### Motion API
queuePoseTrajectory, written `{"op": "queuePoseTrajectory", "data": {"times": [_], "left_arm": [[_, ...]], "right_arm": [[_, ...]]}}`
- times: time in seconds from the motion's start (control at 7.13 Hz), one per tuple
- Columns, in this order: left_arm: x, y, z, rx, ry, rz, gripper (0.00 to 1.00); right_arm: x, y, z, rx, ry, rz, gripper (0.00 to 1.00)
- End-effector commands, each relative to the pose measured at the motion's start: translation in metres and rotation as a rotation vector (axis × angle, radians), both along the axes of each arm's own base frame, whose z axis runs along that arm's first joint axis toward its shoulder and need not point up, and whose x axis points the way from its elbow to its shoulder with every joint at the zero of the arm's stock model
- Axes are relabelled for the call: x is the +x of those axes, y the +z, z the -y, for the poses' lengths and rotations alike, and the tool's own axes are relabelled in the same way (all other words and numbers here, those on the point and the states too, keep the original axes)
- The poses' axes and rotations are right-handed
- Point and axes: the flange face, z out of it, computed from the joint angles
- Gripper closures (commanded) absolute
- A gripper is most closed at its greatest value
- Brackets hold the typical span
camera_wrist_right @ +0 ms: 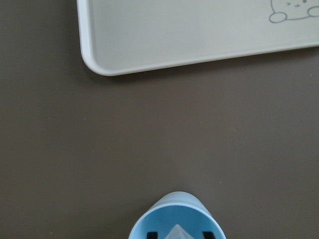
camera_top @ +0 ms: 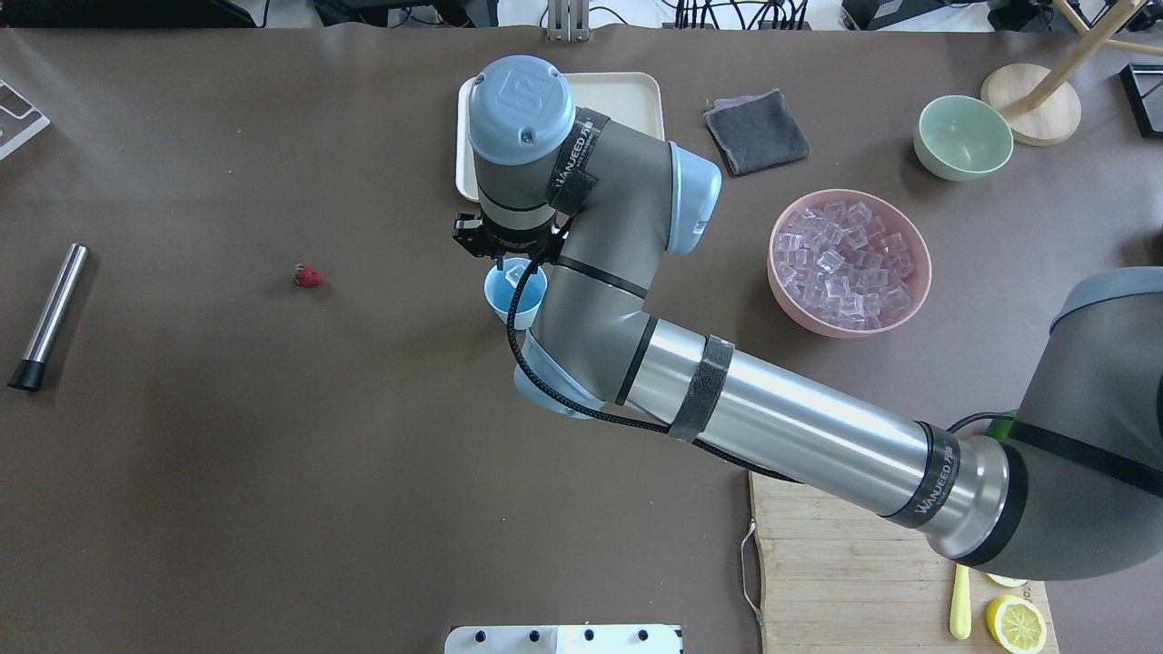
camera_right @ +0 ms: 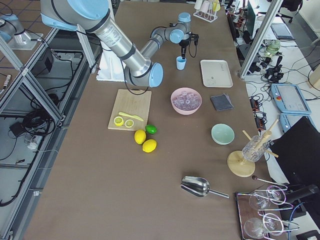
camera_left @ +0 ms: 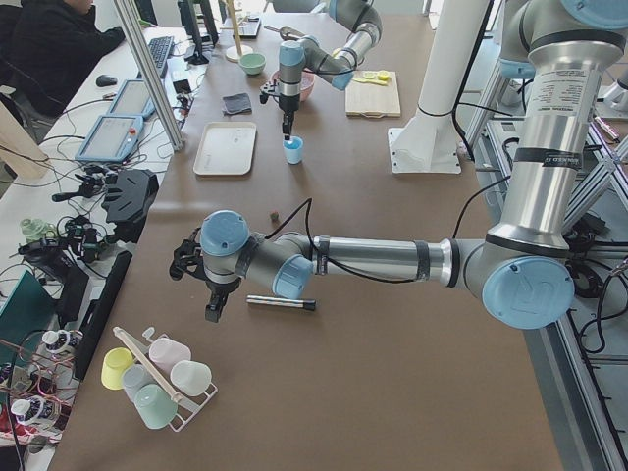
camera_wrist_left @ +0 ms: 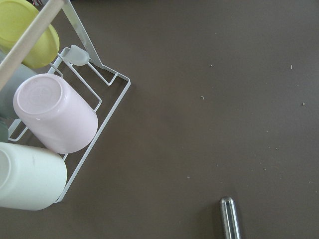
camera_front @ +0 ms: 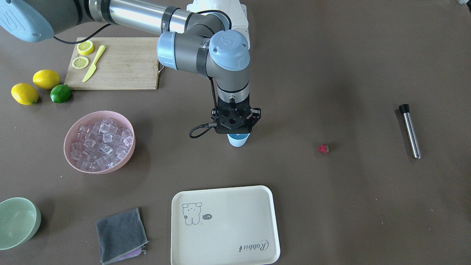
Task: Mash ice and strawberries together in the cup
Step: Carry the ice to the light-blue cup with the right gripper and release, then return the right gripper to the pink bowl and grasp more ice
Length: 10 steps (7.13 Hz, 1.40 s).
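The light-blue cup point(camera_front: 238, 140) stands mid-table, also in the overhead view point(camera_top: 510, 296). My right gripper point(camera_front: 236, 127) hangs straight above it, open. In the right wrist view its dark fingertips point(camera_wrist_right: 152, 234) sit apart over the cup point(camera_wrist_right: 174, 216), and one ice cube point(camera_wrist_right: 177, 232) lies between them without touching either. More ice point(camera_front: 102, 142) fills the pink bowl point(camera_top: 783, 292). The strawberry point(camera_front: 323, 148) lies alone on the table point(camera_top: 308, 275). My left gripper point(camera_left: 211, 294) hovers by the cup rack. It shows only in the exterior left view, so I cannot tell its state.
A steel muddler point(camera_front: 410, 130) lies near the strawberry's side, its tip in the left wrist view point(camera_wrist_left: 230, 219). A cream tray point(camera_front: 224, 224), grey cloth point(camera_front: 121, 235), green bowl point(camera_front: 18, 221), cutting board point(camera_front: 121, 66), lemons and lime point(camera_front: 60, 93) surround the area. A cup rack point(camera_wrist_left: 94, 129) holds upturned cups.
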Motion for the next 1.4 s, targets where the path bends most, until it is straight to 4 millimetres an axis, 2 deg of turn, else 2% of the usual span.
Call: {"op": "queuePoseTrajectory", "data": {"times": [0.0, 0.14, 0.28, 0.56, 0.7, 0.84, 0.98, 1.26], "left_arm": [[0.001, -0.002, 0.0, 0.004, 0.001, -0.002, 0.02], [0.0, -0.004, 0.002, 0.006, 0.0, -0.001, 0.02], [0.002, -0.005, 0.004, 0.008, 0.003, -0.001, 0.02], [0.002, -0.007, 0.002, 0.011, 0.003, -0.001, 0.02], [0.001, -0.007, -0.001, 0.012, 0.001, -0.001, 0.02], [0.0, -0.009, -0.002, 0.015, 0.0, -0.001, 0.02], [0.0, -0.009, -0.002, 0.017, 0.0, -0.001, 0.02], [-0.001, -0.009, -0.003, 0.017, -0.002, -0.001, 0.02]], "right_arm": [[0.003, 0.001, 0.001, -0.011, 0.047, -0.003, 0.0], [0.033, -0.003, 0.018, -0.006, 0.067, 0.007, 0.0], [0.064, 0.034, 0.024, 0.006, 0.026, -0.025, 0.0], [0.162, 0.142, 0.019, 0.057, -0.064, -0.074, 0.01], [0.21, 0.186, 0.01, 0.074, -0.082, -0.096, 0.01], [0.244, 0.222, 0.006, 0.101, -0.112, -0.13, 0.01], [0.258, 0.236, 0.007, 0.105, -0.116, -0.146, 0.01], [0.261, 0.246, 0.004, 0.095, -0.118, -0.153, 0.01]]}}
